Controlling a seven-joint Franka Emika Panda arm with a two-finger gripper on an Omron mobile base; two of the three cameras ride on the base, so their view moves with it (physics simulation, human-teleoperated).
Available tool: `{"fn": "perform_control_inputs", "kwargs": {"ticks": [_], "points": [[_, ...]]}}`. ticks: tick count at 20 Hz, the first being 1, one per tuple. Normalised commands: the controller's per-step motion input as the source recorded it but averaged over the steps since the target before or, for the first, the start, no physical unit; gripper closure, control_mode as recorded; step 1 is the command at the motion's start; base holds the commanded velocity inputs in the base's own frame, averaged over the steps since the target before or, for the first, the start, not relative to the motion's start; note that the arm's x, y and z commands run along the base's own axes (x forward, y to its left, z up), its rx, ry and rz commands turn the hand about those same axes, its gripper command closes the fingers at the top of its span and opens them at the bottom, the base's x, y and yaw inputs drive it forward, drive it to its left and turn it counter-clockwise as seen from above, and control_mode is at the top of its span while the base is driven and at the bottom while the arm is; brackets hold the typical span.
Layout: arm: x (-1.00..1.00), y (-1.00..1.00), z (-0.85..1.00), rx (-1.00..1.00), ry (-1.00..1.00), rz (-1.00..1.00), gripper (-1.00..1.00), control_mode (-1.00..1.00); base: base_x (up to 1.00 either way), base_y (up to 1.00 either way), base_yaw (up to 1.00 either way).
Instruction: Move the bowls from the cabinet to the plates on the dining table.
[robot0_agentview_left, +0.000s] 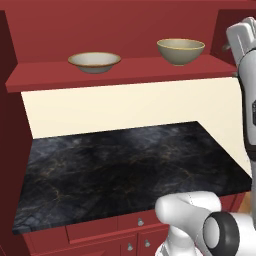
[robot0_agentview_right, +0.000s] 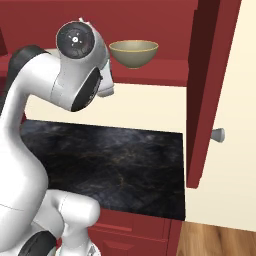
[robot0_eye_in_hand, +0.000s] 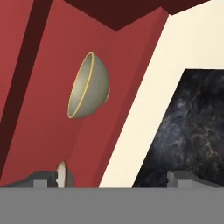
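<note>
Two bowls stand on the red shelf (robot0_agentview_left: 125, 70) of the cabinet. The shallow cream bowl (robot0_agentview_left: 94, 61) is on the left and the deeper olive-tan bowl (robot0_agentview_left: 180, 51) on the right. The right base view has the deep bowl (robot0_agentview_right: 133, 52) just past my arm. In the hand view, which is rolled sideways, the deep bowl (robot0_eye_in_hand: 87, 87) lies ahead and a sliver of the shallow bowl (robot0_eye_in_hand: 62, 173) shows by one fingertip. My gripper (robot0_eye_in_hand: 113, 177) is open, holds nothing and is short of both bowls. The plates and the dining table are out of view.
A black marble counter (robot0_agentview_left: 125, 165) runs under the shelf, with red drawers (robot0_agentview_left: 140, 222) below it. The open cabinet door (robot0_agentview_right: 205, 90) with its silver knob (robot0_agentview_right: 218, 134) hangs at the right. A cream wall (robot0_agentview_left: 125, 107) backs the counter.
</note>
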Motion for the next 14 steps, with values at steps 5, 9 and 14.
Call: {"fn": "perform_control_inputs", "kwargs": {"ticks": [5, 9, 14], "points": [[0.13, -0.04, -0.08, 0.0, 0.0, 0.23, -1.0, -1.0, 0.0, 0.0, 0.0], [0.41, -0.18, -0.04, 0.0, 0.0, 0.02, -1.0, -1.0, 0.0, 0.0, 0.0], [0.42, 0.0, 0.0, 0.0, 0.0, 0.0, -1.0, -1.0, 0.0, 0.0, 0.0]]}}
